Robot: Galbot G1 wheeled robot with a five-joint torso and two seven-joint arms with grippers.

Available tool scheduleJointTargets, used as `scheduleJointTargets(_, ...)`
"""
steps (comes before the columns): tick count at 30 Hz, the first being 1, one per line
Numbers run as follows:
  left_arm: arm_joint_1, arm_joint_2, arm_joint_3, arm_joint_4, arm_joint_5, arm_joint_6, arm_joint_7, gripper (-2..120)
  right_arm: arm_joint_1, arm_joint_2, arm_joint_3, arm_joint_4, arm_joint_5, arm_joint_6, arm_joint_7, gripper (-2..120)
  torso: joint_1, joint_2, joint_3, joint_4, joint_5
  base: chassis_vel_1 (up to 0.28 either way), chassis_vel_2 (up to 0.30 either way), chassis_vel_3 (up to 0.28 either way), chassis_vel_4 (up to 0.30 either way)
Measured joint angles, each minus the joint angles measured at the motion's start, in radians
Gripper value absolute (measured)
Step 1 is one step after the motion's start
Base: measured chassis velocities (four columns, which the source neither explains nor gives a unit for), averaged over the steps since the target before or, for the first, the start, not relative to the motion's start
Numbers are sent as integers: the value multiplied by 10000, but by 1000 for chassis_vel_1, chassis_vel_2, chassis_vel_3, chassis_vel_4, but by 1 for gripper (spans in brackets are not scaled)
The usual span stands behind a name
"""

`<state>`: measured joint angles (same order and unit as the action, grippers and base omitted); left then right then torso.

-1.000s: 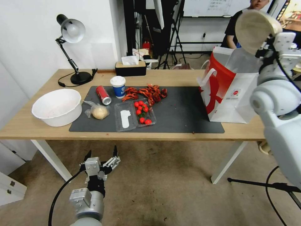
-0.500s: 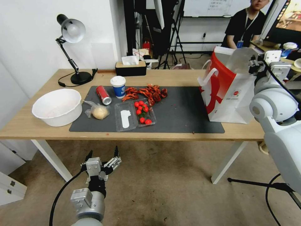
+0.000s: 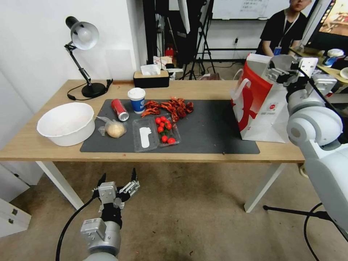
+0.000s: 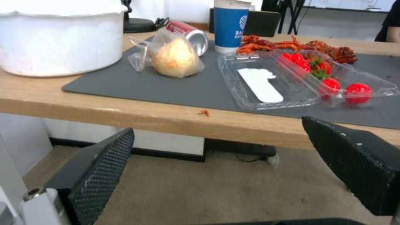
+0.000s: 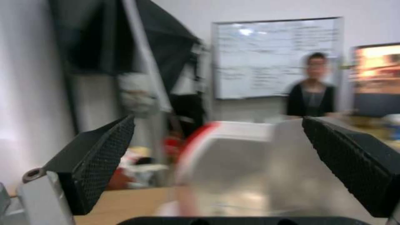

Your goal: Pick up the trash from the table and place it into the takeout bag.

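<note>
On the table's (image 3: 43, 150) dark mat lie a red soda can (image 3: 119, 110), a white-lidded blue paper cup (image 3: 137, 100) and a clear bag with a beige bun (image 3: 114, 128). The left wrist view shows the same can (image 4: 189, 32), cup (image 4: 231, 25) and bun bag (image 4: 175, 57). The white and red takeout bag (image 3: 261, 108) stands upright at the table's right end. My right gripper (image 3: 281, 70) hovers at the bag's open top, open and empty; its wrist view looks across the bag's mouth (image 5: 233, 162). My left gripper (image 3: 117, 185) is held open in front of the table's front edge.
A big white bowl (image 3: 66, 123) sits at the left end. A clear clamshell with cherry tomatoes (image 3: 156, 133) and a pile of red crayfish shells (image 3: 168, 107) lie mid-mat. A desk lamp (image 3: 85, 36) and a tissue box (image 3: 150, 78) stand along the back edge.
A second ago my right gripper held a round bowl high above the bag; the bowl is gone from it. The gripper has come down over the bag's top.
</note>
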<state>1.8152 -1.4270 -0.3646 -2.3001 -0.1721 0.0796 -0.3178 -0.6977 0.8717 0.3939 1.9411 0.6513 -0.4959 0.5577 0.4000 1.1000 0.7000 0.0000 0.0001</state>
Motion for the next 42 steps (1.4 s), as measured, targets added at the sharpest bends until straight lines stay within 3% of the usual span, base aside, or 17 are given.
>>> scheduleJointTargets(2, 2, -4, 5, 1, 12, -13, -7, 100, -49, 1, 13, 81, 100, 267, -166, 100, 0, 0, 0, 1, -1, 0, 0, 0, 0)
scheduleJointTargets(5, 18, -10, 6, 50, 57, -169, -26, 100, -953, -12, 282, 790, 1484, 2026, -1283, 100, 0, 1, 0, 2, -3, 0, 0, 0, 0)
scheduleJointTargets(11, 30, -11, 39, 105, 58, -271, -38, 100, -2744, 69, 621, 1549, 1499, 3707, -3085, 100, -1, 1, -1, -2, 1, 0, 0, 0, 0)
scheduleJointTargets(13, 4, -14, 56, 133, 58, -281, -38, 100, -3683, -82, 859, 1966, 790, 4554, -3842, 100, 0, 1, -1, 1, -1, 0, 0, 0, 0)
scheduleJointTargets(18, -27, -2, 64, 180, 52, -301, -37, 100, -4961, -219, 1248, 2546, -99, 4925, -4076, 100, -1, 1, -2, 0, -1, 0, 0, 0, 0)
scheduleJointTargets(22, -35, 2, 62, 190, 47, -325, -31, 100, -6562, 267, 1717, 2934, -821, 5315, -4346, 100, 0, 1, 0, 0, -1, 0, 0, 0, 0)
scheduleJointTargets(30, -38, 58, 86, 179, 26, -328, -16, 100, -9871, 2284, 2231, 2482, -2282, 7188, -4875, 100, -1, 1, -1, -1, 0, 0, 0, 0, 0)
scheduleJointTargets(42, -80, 76, 76, 354, -10, -377, -10, 100, -10799, 3365, 1829, 1554, -3397, 8026, -4800, 100, -1, 0, -1, 0, -2, 0, 0, 0, 0)
